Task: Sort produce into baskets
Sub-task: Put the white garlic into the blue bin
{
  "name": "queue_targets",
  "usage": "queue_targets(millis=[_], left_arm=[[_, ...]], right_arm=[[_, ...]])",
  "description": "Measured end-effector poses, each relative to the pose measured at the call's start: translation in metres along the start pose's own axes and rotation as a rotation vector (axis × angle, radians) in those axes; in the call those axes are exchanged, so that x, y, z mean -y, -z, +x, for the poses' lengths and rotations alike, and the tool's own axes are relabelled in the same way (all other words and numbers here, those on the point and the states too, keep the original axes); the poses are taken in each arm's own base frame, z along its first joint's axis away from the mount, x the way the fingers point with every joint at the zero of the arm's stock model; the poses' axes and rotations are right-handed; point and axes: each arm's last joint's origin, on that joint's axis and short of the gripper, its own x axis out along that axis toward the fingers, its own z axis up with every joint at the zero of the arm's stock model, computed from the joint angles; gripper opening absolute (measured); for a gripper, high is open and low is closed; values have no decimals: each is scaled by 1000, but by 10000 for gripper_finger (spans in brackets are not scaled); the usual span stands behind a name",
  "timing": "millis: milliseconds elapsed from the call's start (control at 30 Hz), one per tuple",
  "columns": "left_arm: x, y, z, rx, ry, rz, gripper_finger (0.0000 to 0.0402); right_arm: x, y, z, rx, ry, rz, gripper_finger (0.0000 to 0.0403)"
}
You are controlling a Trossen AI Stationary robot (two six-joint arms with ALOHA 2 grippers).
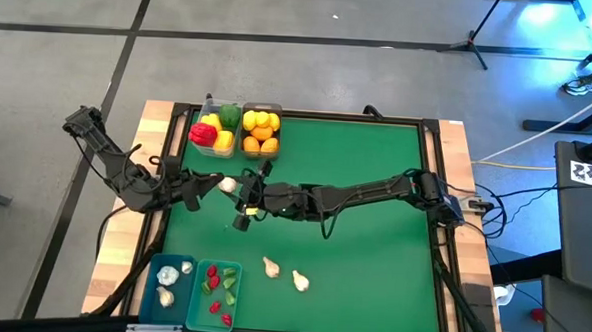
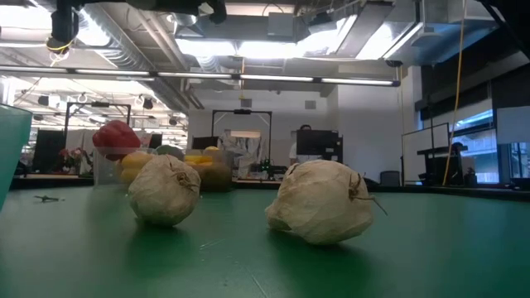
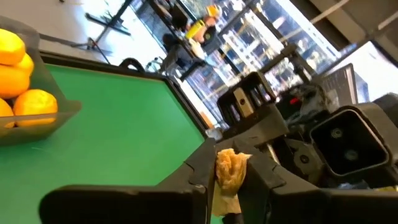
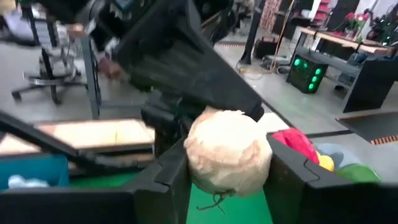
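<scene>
A white garlic bulb (image 1: pixel 229 184) is held over the green mat's left middle, between my two grippers, which meet there. My left gripper (image 1: pixel 222 184) comes from the table's left and is shut on it. My right gripper (image 1: pixel 243 190) reaches in from the right and holds the same bulb. Two more garlic bulbs (image 1: pixel 270 267) (image 1: pixel 299 279) lie on the mat near the front; the low view shows them close up (image 2: pixel 166 190) (image 2: pixel 321 201). The low view shows only parts of the grippers, at its top edge. My left gripper pinches a narrow papery part of the bulb (image 3: pixel 231 168) between its two fingers, coming level from the table's left. The bulb is clear of the mat. My right gripper has the bulb's round body (image 4: pixel 227 152) between its two fingers (image 4: pixel 177 180), which sit at its two sides, coming level from the table's right. The bulb's root strands (image 4: pixel 217 200) hang below.
At the far left stand a clear basket of peppers (image 1: pixel 215 130) and a clear basket of lemons and oranges (image 1: pixel 261 129). At the near left stand a teal basket with garlic (image 1: pixel 168 279) and a teal basket with chilies (image 1: pixel 221 288). The mat's right half (image 1: pixel 372 259) is bare.
</scene>
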Motion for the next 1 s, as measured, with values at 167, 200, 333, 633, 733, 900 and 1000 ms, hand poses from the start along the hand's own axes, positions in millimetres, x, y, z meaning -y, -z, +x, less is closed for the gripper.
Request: queue_targets(millis=[167,200,333,633,733,900,1000], left_arm=[[1,-7,-2,-15,32,-11,44],[1,-7,-3,-16,33,-7,44],[1,-6,-2,-37,43,-11,44],[-4,2,-3,-166,76,39,44],[-9,9,-3,-277,82,83,44],[-12,14,-4,-383,90,62,45],[-12,14,-4,-380,92,77,45]], right_arm=[[-7,21,-3,-169,-18,-87,205],[-7,24,-3,-193,-20,-99,220],[-6,23,-5,-217,-37,-92,276],[-4,33,-14,-382,-114,-111,315],[-8,37,-17,-437,-264,-77,310],[-23,46,-17,-464,-593,-40,308],[-34,67,-11,-503,-634,-60,308]])
